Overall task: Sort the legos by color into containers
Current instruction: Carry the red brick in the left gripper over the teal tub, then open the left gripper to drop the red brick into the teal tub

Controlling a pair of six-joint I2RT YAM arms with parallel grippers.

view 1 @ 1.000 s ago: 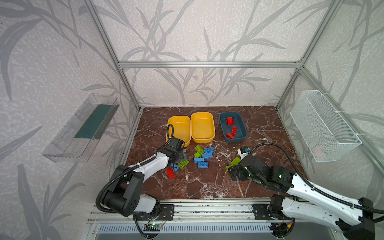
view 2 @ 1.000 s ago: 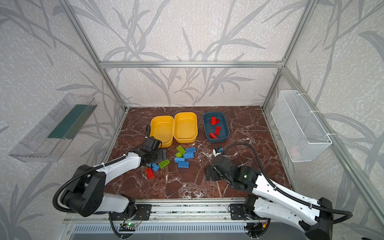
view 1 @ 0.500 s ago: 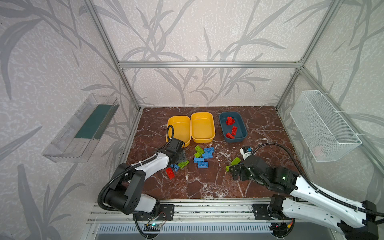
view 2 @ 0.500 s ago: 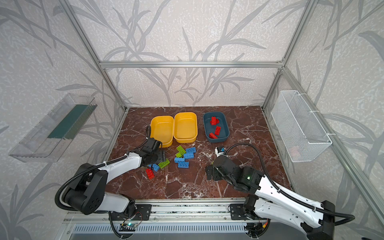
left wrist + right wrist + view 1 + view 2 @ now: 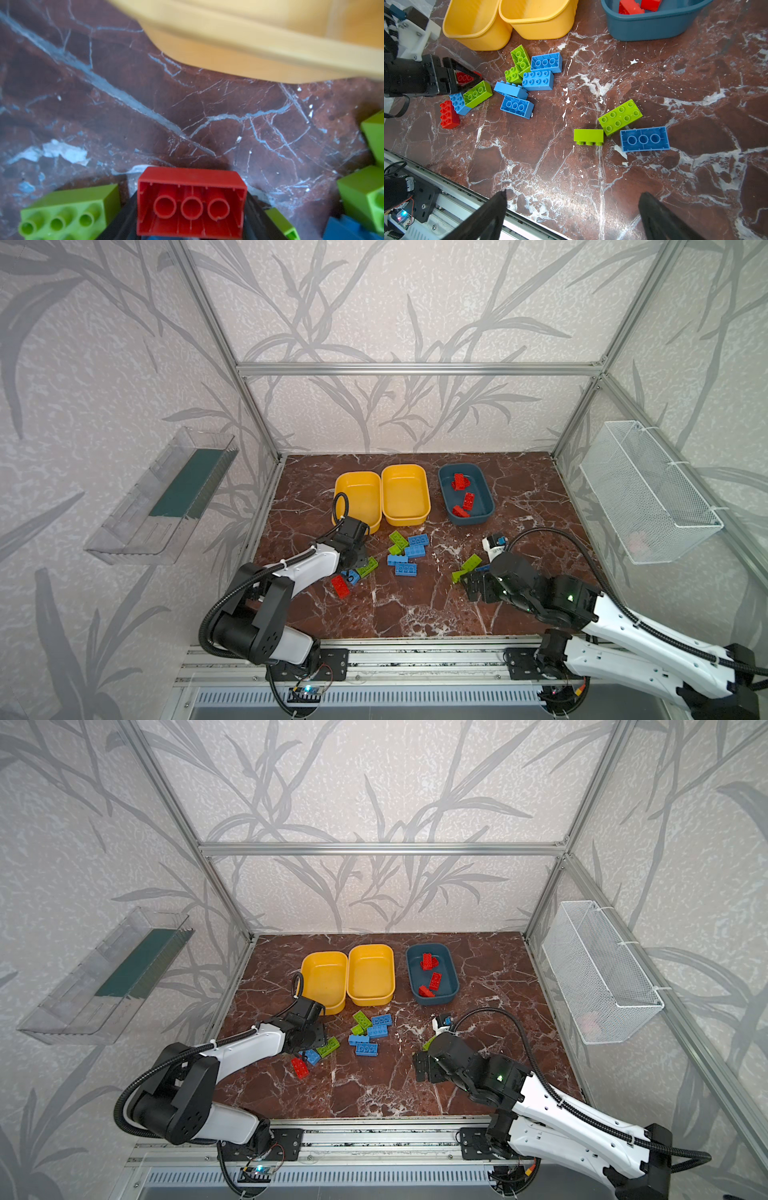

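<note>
1. Bare marble floor [image 5: 415, 614] lies open across the lower centre in both top views.
2. Loose bricks [image 5: 405, 551] crowd the floor just below two touching yellow tubs [image 5: 405, 520].
3. A clear lane parts the yellow tubs from the teal tub [image 5: 469, 520].
4. The left gripper [image 5: 473, 80], closed on a red brick [image 5: 191, 203], blocks the pile's left edge.

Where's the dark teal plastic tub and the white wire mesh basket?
dark teal plastic tub [image 5: 471, 519], in a top view, near outer wall.
white wire mesh basket [image 5: 648, 497], in a top view, mesh side wall.
</note>
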